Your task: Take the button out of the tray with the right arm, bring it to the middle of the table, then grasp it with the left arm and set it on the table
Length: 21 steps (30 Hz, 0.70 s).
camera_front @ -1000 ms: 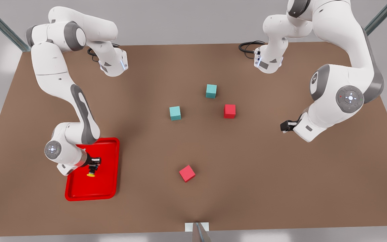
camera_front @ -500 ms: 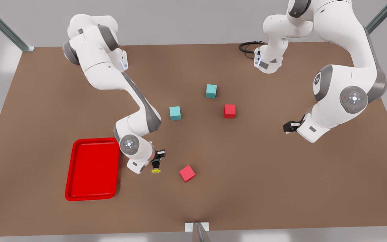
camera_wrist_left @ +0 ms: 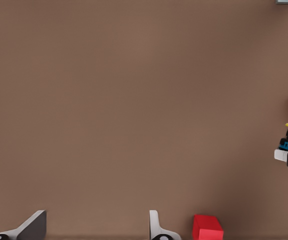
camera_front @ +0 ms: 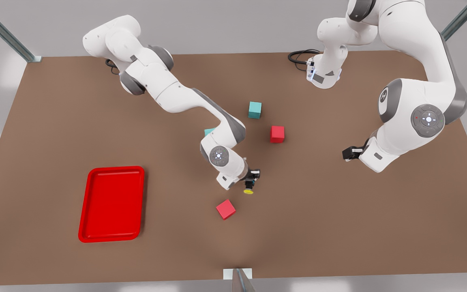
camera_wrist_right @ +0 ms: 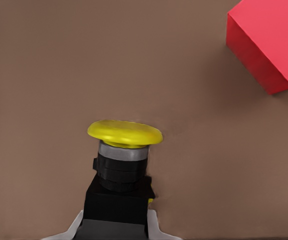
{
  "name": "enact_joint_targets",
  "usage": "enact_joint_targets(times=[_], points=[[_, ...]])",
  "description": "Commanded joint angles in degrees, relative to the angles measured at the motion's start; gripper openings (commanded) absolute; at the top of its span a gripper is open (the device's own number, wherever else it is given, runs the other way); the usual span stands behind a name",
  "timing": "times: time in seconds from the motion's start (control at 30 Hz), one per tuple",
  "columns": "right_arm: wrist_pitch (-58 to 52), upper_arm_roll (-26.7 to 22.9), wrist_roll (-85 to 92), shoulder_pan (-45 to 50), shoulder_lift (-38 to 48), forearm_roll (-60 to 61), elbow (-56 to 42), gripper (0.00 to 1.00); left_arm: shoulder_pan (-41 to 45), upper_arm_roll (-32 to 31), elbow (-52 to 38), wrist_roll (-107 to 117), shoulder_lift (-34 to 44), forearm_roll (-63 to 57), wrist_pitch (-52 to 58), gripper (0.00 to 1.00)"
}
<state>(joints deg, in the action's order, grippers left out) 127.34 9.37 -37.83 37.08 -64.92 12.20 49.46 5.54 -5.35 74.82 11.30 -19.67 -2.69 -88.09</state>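
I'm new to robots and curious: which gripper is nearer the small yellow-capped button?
Right. The right gripper grips the yellow-capped button mid-table; the left gripper waits far off, toward the front view's right.

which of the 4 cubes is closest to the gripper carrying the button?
The red cube toward the table's front edge, just below the right gripper holding the button in the front view. The other three cubes lie beyond the arm.

Two red cubes (camera_front: pixel 226 209) (camera_front: pixel 277 134), two teal cubes (camera_front: pixel 254 110) (camera_front: pixel 208 131).

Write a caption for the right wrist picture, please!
Right gripper holds the yellow-capped black button above the brown table.
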Motion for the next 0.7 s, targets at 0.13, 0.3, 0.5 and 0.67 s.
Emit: enact_joint_targets(times=[0.13, 0.3, 0.5, 0.67], points=[[8.63, -0.14, -22.9, 2.83, -2.94, 1.24, -0.15, 0.48, 0.0, -0.01, -0.03, 0.12, 0.07, -0.04, 0.02, 1.0], [9.95, -2.25, -22.9, 5.11, -3.82, 1.16, -0.06, 1.0, 0.0, -0.1, 0.06, 0.12, 0.07, -0.04, 0.11, 1.0], [-3.05, -1.37, -21.24, -0.51, 5.14, 1.24, 0.9, 1.0, 4.65, -4.67, -1.7, 3.45, -2.12, 0.66, -4.02, 1.0], [-27.22, -1.55, 10.3, -26.87, 30.81, -1.21, 14.09, 1.0, 16.43, -7.39, -8.38, 11.02, -12.32, 1.72, -17.73, 1.0]])
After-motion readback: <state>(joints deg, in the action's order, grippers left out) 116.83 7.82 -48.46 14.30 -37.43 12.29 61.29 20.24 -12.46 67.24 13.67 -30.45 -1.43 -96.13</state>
